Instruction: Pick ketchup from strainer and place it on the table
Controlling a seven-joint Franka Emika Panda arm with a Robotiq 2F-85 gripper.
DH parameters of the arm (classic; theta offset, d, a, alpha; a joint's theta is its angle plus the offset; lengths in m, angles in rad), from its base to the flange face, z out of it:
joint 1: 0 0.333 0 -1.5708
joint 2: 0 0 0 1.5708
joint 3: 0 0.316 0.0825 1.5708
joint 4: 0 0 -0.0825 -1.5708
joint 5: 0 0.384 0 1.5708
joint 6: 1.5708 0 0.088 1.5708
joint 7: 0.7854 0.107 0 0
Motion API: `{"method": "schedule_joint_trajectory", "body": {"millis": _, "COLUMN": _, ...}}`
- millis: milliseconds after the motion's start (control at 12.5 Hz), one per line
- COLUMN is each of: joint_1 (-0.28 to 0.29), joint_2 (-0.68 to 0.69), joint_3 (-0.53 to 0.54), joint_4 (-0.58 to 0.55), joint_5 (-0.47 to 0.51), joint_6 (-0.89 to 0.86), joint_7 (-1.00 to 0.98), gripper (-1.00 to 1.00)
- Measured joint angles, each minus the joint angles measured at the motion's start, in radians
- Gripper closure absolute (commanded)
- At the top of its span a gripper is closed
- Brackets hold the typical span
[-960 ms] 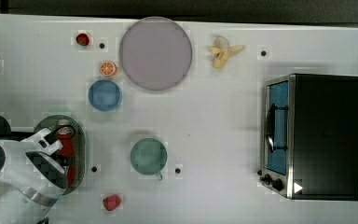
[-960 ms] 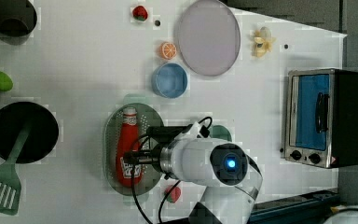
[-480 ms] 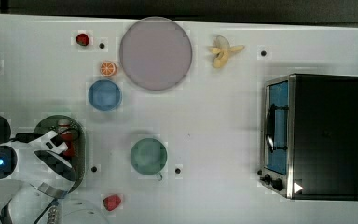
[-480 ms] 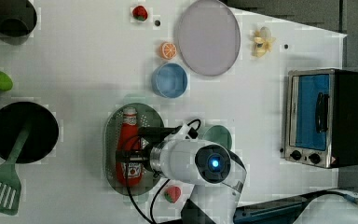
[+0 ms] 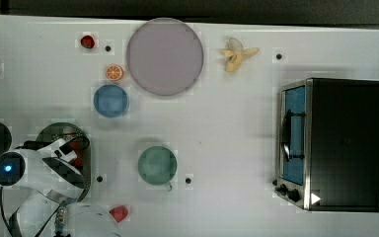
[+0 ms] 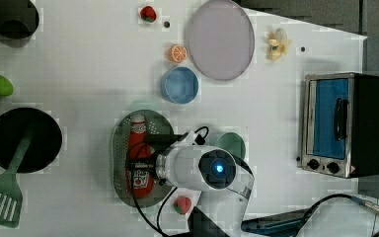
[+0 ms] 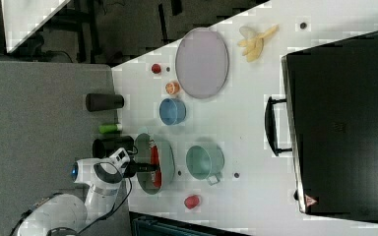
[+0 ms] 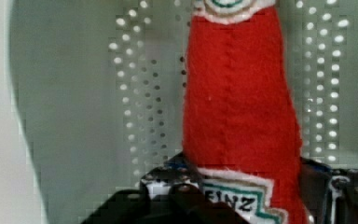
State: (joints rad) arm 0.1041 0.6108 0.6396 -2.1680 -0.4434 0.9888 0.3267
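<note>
Robot lab, toy kitchenware, white table (image 5: 227, 128)

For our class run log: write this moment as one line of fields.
phase: grasping | claw: straddling ketchup at label | ketchup: lying in strainer | table: placement not yet done

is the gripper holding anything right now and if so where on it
The gripper sits on either side of the ketchup at its labelled body, in the strainer; it is gripping the bottle.

The ketchup (image 8: 242, 112) carries a white, green-edged label (image 8: 240, 198) on its red body, just beside the tool's fingers; the dark letters "EINZ" can be read there. Nothing else is legible.
</note>
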Motion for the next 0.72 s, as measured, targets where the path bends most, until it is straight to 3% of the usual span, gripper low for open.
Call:
{"method": "schedule_joint_trajectory", "body": {"millis": 240, "joint_1": -0.011, "joint_2": -0.039, "joint_3": 0.025, "joint_4": 0.004, "joint_5": 0.071, "joint_6": -0.093, "joint_7": 0.001, "gripper": -0.21}}
{"method": "schedule_joint_trajectory", "body": {"millis": 560, "joint_1": -0.087, "joint_2": -0.218, "joint_3": 0.148, "joint_4": 0.006, "joint_5": 0.308, "joint_6": -0.185, "joint_7": -0.001, "gripper": -0.21}}
{"method": "schedule_joint_trajectory", "body": {"millis": 720, "joint_1": -0.115, "joint_2": -0.316, "joint_3": 0.2, "joint_4": 0.057, "joint_5": 0.316, "joint_6": -0.252, "joint_7": -0.004, "gripper": -0.21}}
